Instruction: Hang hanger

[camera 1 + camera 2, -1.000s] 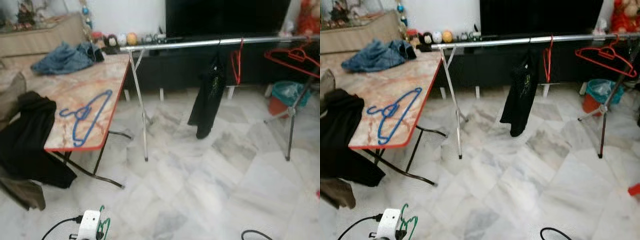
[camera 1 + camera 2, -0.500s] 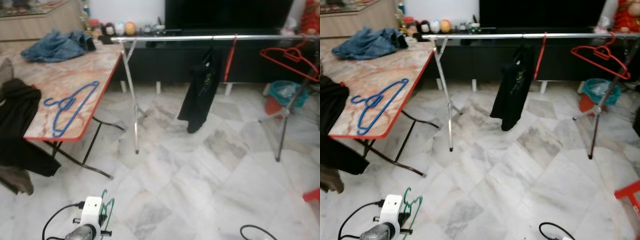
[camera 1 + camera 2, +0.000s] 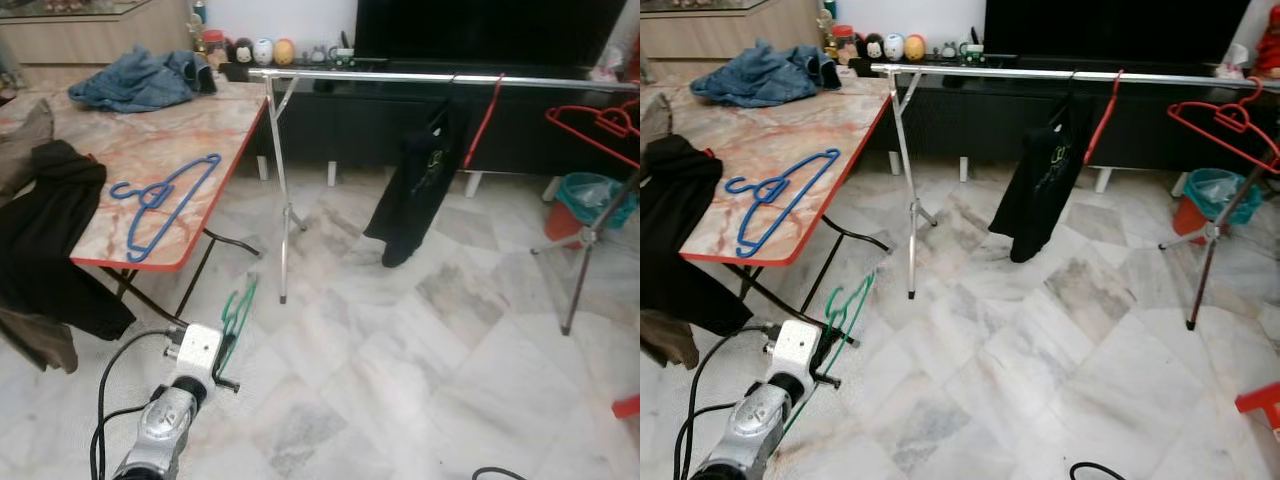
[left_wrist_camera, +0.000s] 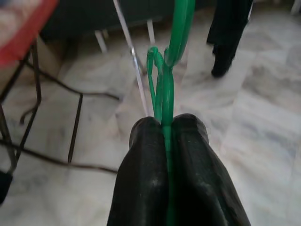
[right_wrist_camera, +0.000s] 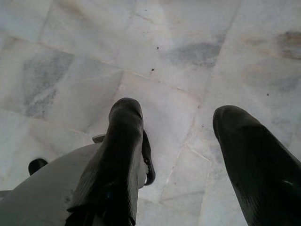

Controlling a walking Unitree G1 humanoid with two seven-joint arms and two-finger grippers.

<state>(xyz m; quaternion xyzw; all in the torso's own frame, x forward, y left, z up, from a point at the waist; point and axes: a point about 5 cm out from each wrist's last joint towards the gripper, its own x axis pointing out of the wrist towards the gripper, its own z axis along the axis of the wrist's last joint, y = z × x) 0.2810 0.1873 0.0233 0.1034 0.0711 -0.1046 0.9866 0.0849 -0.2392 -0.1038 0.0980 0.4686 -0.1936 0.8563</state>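
the left gripper (image 4: 165, 129) was clamped on a green hanger (image 4: 165, 75), fingers (image 4: 141, 179) pressed together with the wire pinched between them. in the head views the left arm (image 3: 165, 425) reached forward low over the marble floor (image 3: 420, 380), and the hanger stood up from it, just beside the table (image 3: 150, 165) leg and short of the rail (image 3: 400, 77).

the left wrist view added detail: the hanger's twisted neck rose straight out of the fingertips, with the rack leg and the hanging black garment (image 4: 230, 33) beyond it.

the right gripper (image 5: 181, 136) appeared in the right wrist view, fingers (image 5: 120, 155) spread wide and holding nothing, pointed down at bare floor tiles.

the head views showed the rest. a blue hanger (image 3: 165, 200) lay flat on the table, near its red edge. denim clothing (image 3: 140, 82) lay at the far end; a dark garment (image 3: 50, 240) draped over the near left edge. on the rail hung the black garment and a red hanger (image 3: 487, 112) just beside it. a second red hanger (image 3: 598, 125) hung further right. a red bin (image 3: 585, 205) lined with a teal bag stood behind the rack's right leg; its contents could not be made out.
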